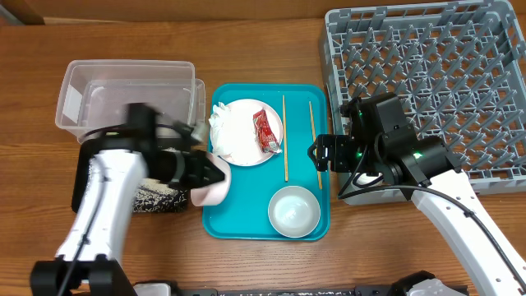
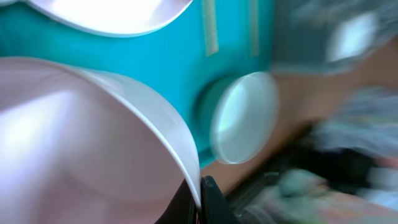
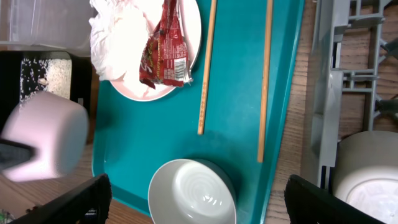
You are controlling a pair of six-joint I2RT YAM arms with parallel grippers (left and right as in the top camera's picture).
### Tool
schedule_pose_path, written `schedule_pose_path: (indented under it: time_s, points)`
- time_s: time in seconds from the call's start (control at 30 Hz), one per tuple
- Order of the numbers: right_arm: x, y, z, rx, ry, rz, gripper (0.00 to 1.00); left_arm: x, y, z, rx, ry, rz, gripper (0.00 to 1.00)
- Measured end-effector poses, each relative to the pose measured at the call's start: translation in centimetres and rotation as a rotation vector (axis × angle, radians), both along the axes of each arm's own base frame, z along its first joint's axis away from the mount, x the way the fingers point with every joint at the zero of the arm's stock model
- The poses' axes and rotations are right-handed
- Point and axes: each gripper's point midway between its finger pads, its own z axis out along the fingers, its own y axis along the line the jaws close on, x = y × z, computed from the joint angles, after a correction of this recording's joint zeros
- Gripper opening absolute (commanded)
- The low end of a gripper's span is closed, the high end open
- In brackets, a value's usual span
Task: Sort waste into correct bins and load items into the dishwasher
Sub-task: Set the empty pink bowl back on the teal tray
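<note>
Overhead view: the left arm covers most of the black tray. The dish rack is cut off at the far and right edges. Left wrist view: the right half is blurred, and the pink bowl runs past the left edge.

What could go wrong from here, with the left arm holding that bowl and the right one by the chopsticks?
The left hand pinches the pinkish bowl by its rim alone, tilted, at the teal tray's left edge; it may slip and drop. The right hand stands open beside a thin chopstick lying flat on the tray; it may skid away rather than be gripped.
</note>
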Motion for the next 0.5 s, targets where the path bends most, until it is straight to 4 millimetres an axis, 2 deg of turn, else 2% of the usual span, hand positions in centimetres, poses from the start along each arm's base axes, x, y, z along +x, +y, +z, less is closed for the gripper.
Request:
schedule_pose_path:
  time_s: [0.1,0.23,0.27,0.3,0.33,0.4,0.5]
  points:
    - [0.0,0.0,0.0,0.000,0.000,0.000,0.91,-0.6,-1.7,-2.1,0.206,0.004,-0.039,0.04]
    - [-0.1,0.0,0.0,-0.001,0.003,0.000,0.91,-1.1,-4.5,-4.1,0.360,-0.016,-0.064,0.04]
    - [-0.1,0.0,0.0,-0.001,0.003,0.000,0.91,-1.4,-4.9,-4.6,0.389,-0.014,-0.067,0.11]
    - [-0.1,0.0,0.0,-0.001,0.003,0.000,0.91,-1.7,-5.4,-5.1,0.423,-0.008,-0.067,0.28]
    - [-0.1,0.0,0.0,-0.001,0.004,0.000,0.91,-2.2,-5.7,-5.7,0.456,0.001,-0.066,0.40]
    - [-0.1,0.0,-0.1,-0.002,0.004,0.001,0.92,-2.9,-6.4,-6.3,0.503,0.007,-0.066,0.47]
    - [-0.1,0.0,0.0,-0.001,0.005,0.000,0.92,-3.0,-6.5,-6.5,0.527,0.006,-0.048,0.49]
